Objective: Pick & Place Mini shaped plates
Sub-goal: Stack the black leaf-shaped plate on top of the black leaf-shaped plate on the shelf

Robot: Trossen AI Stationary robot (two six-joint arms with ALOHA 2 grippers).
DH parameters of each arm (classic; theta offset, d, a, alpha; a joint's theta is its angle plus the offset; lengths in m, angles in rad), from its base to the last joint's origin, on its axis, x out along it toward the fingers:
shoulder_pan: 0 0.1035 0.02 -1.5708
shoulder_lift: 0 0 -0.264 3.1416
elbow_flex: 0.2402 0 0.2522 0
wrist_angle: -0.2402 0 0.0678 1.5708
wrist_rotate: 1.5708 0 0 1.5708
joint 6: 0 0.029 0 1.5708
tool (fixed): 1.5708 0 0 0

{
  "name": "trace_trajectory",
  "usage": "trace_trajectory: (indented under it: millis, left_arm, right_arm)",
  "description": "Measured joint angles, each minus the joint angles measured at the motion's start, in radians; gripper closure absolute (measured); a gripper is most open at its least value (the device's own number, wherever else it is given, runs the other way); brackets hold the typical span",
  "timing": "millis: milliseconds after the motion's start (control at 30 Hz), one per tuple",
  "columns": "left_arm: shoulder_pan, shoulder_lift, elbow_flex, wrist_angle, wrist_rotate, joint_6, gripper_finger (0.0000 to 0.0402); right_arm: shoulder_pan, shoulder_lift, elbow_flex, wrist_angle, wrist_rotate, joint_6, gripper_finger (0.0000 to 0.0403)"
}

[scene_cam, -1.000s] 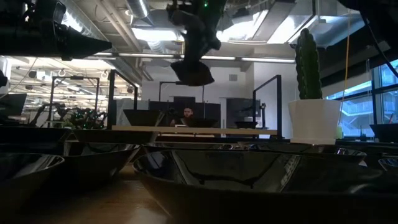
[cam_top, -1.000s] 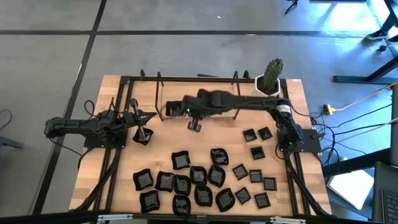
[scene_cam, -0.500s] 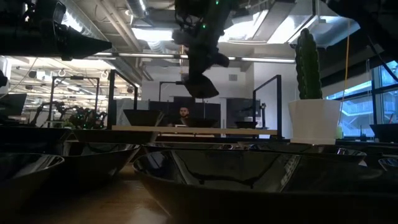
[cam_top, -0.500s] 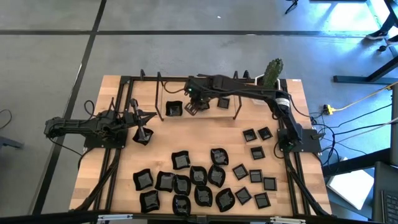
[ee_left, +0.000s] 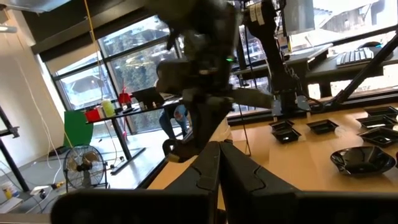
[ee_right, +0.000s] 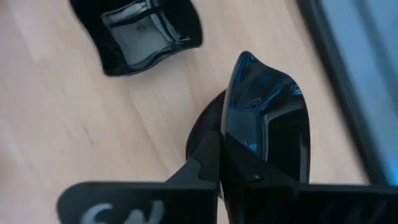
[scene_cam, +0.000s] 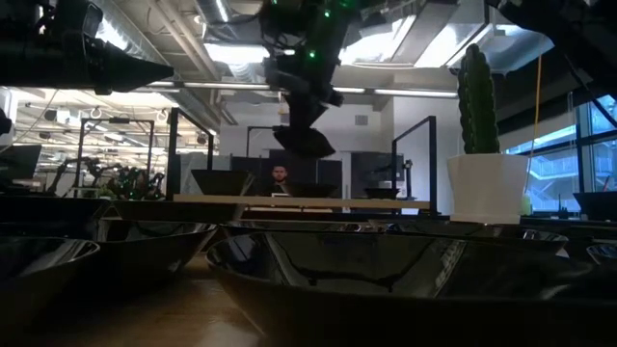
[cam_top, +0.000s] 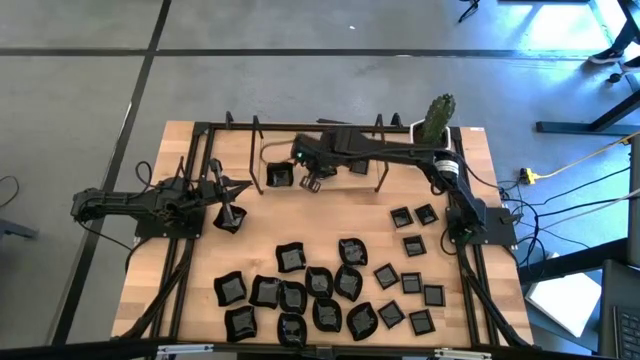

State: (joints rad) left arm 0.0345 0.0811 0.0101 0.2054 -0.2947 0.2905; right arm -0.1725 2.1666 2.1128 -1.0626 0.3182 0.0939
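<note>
near the far edge of the wooden table, the right gripper hung above the boards, its arm stretched across from the right edge, and its fingers were clamped on the rim of one glossy black mini plate, which stood tilted on edge in the grip. just beside it, flat on the wood, sat another wavy-edged plate, empty, and a third small dish lay a little nearer the cactus side, also close to the far edge. the main cluster of mini shaped plates crowded along the near edge, many touching or overlapping, none holding anything that could be made out. a looser group of small flat square plates lay toward the right edge, mostly apart from one another. a white pot with a green cactus stood at the far right corner. the left gripper waited by the left edge, its fingers pressed together on nothing. a black metal frame ran around the table's far and side edges. from table height the big dark curves of the nearest plates filled the foreground, the right gripper hung overhead with the dish in it, and a person sat at a desk in the room behind.
</note>
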Motion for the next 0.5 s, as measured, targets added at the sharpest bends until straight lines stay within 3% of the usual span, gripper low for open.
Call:
trace_trajectory:
  millis: [67,500]
  left_arm:
    - [0.000,0.000,0.000,-0.001,0.000,0.000,0.0394]
    - [0.000,0.000,0.000,0.000,0.000,-0.008,0.0396]
  right_arm:
    - [0.025,0.000,0.000,0.005,0.040,-0.055,0.0400]
    - [0.097,-0.001,-0.013,0.020,0.019,-0.334,0.0400]
